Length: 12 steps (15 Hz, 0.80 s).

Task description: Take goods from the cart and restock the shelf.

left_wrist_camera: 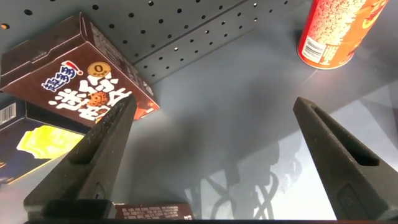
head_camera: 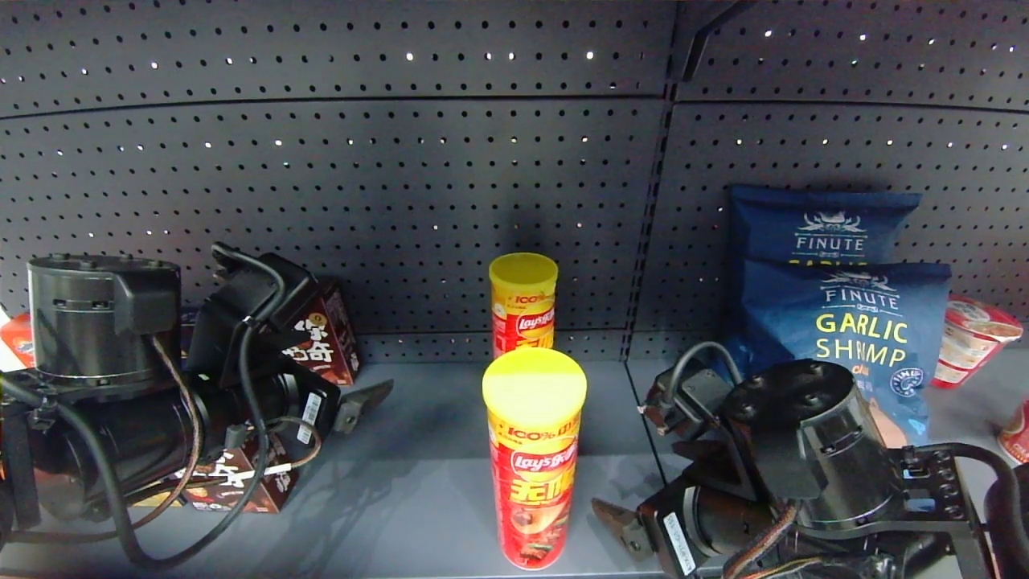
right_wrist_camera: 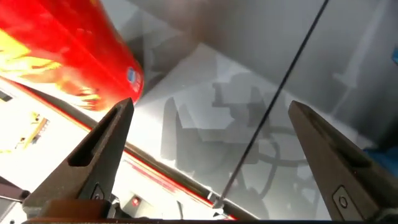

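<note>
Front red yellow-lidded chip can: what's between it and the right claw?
Nothing: head view shows bare grey shelf between the red chip can and the open right gripper.

Head camera looks down onto the shelf [head_camera: 418, 482]; 2 wrist cameras view it closely.

Left gripper [left_wrist_camera: 214, 155] spread wide over shelf [left_wrist_camera: 236, 118] — brown box [left_wrist_camera: 81, 74], red can [left_wrist_camera: 333, 31] beyond.

Two chip cans [head_camera: 523, 304] [head_camera: 534, 462], two blue bags [head_camera: 820, 225] [head_camera: 852, 330]
</note>
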Available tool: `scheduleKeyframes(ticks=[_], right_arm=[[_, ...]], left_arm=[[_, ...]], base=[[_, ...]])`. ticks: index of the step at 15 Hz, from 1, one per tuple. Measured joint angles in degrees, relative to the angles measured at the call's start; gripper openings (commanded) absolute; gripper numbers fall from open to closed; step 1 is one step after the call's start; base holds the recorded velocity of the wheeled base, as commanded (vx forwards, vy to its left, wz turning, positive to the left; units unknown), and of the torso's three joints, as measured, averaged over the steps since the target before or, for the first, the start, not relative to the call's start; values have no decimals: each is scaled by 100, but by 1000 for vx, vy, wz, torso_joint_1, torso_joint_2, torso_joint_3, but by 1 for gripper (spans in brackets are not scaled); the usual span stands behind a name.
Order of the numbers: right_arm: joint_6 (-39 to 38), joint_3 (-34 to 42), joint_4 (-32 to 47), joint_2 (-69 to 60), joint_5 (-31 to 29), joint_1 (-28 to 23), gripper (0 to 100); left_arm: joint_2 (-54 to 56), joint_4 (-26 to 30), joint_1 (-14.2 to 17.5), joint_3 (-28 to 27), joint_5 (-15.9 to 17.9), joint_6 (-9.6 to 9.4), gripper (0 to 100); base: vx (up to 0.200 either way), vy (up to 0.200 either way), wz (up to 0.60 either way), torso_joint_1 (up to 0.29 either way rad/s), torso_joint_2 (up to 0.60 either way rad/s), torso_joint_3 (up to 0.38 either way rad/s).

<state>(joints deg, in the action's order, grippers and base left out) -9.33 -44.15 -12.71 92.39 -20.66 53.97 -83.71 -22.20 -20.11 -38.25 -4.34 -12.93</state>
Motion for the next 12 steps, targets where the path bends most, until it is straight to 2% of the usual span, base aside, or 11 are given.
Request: scheduleKeyframes(ticks=[12], right_arm=[[0,-372,-1,347,0,94,100]], left_arm=[[-24,-79,24,74,13,10,100]], base=[[0,0,0,0,0,0]])
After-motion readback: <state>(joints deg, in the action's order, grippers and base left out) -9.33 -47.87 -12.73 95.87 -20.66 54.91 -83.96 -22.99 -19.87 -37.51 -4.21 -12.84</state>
